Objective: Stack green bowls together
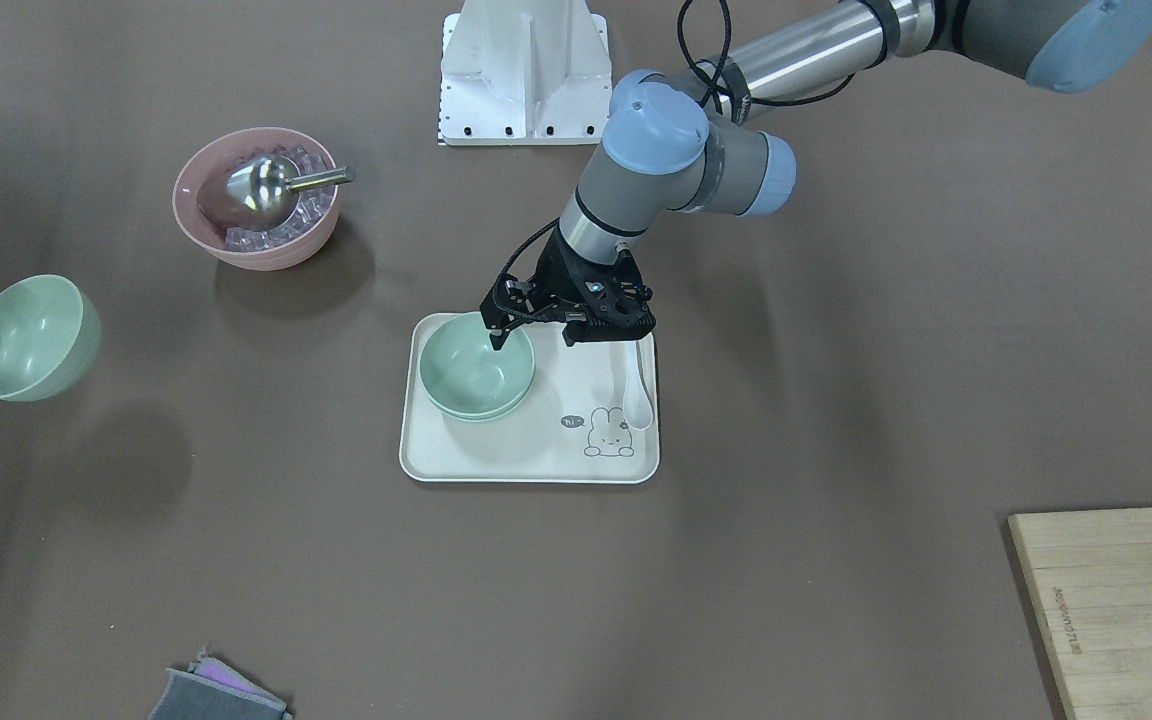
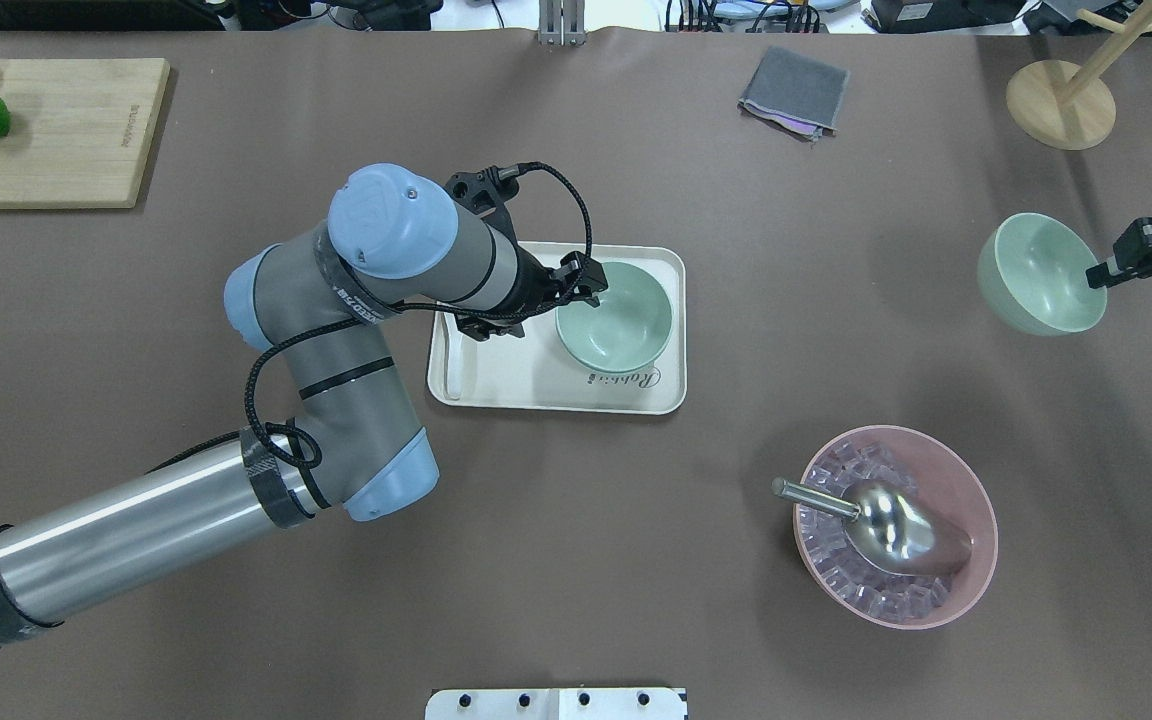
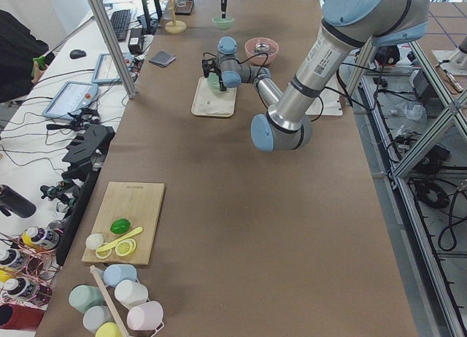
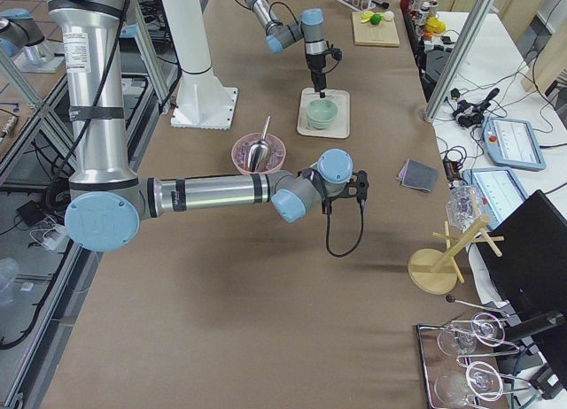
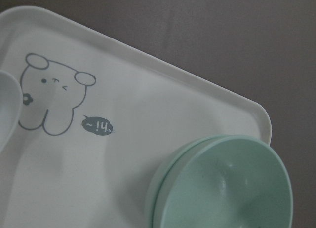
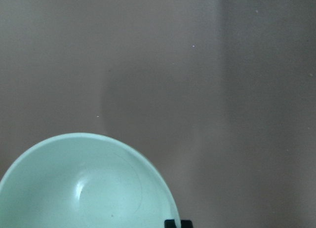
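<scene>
Two green bowls (image 1: 476,372) sit nested on the white rabbit tray (image 1: 536,450). They also show in the overhead view (image 2: 616,315) and the left wrist view (image 5: 227,188). My left gripper (image 1: 533,333) points down over the stack's rim, open, with one finger above the top bowl; it also shows in the overhead view (image 2: 556,305). My right gripper (image 2: 1101,272) is shut on the rim of the third green bowl (image 2: 1036,275). It holds that bowl tilted above the table, far from the tray. This bowl also shows in the front view (image 1: 31,338) and the right wrist view (image 6: 84,188).
A pink bowl (image 2: 986,540) of ice with a metal scoop (image 2: 891,530) stands between the held bowl and the robot's base. A white spoon (image 1: 639,395) lies on the tray. A cutting board (image 2: 56,130), a grey cloth (image 2: 794,90) and a wooden stand (image 2: 1061,100) sit along the far side.
</scene>
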